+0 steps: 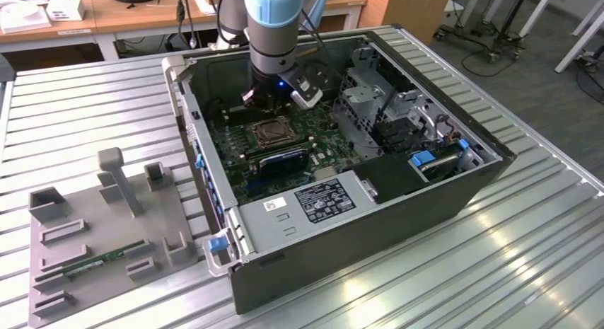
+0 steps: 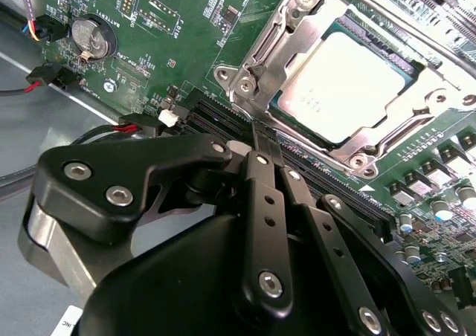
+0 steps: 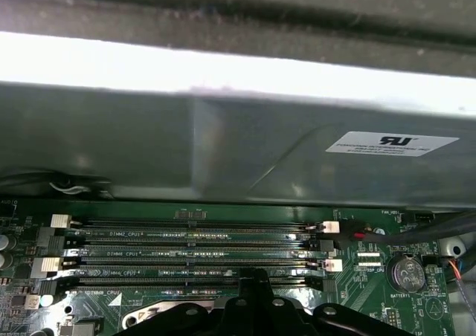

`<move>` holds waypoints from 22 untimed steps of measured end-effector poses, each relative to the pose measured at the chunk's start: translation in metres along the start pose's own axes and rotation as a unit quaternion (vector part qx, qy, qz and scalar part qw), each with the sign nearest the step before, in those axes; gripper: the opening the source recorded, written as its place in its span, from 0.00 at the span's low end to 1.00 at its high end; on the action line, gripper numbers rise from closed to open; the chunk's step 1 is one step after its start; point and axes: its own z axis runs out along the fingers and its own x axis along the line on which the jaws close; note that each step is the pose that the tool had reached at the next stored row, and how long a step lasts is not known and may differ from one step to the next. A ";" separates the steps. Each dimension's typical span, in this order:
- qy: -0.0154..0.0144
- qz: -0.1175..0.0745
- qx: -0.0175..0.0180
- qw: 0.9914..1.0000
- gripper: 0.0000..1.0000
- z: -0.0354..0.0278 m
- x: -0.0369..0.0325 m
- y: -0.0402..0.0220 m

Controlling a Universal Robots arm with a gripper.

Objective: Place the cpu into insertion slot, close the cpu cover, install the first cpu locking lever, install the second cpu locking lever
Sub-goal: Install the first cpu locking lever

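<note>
You are looking at the cpu (image 2: pixel 355 83) already seated in the insertion slot (image 2: pixel 416 68): a flat square chip with a pale, dull silvery top, lying level and square within the socket. The cpu cover (image 2: pixel 290 42), a thin silvery metal frame with a square cut-out, lies closed flat over the chip's edges, so the metal top shows through its opening. In the exterior view you find the insertion slot (image 1: pixel 268 134) as a small dark square with a silvery rim on the green board inside the open case.
</note>
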 end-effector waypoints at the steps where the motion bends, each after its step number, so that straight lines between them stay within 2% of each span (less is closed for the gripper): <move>1: 0.000 0.000 0.000 1.000 0.11 0.0000 0.0000 0.0000; 14: 0.000 0.000 0.000 1.000 0.11 0.0011 0.0002 -0.0004; 15: -0.001 0.000 -0.001 1.000 0.11 0.0020 0.0001 -0.0004; 22: 0.000 0.000 0.000 1.000 0.11 0.0005 0.0000 -0.0003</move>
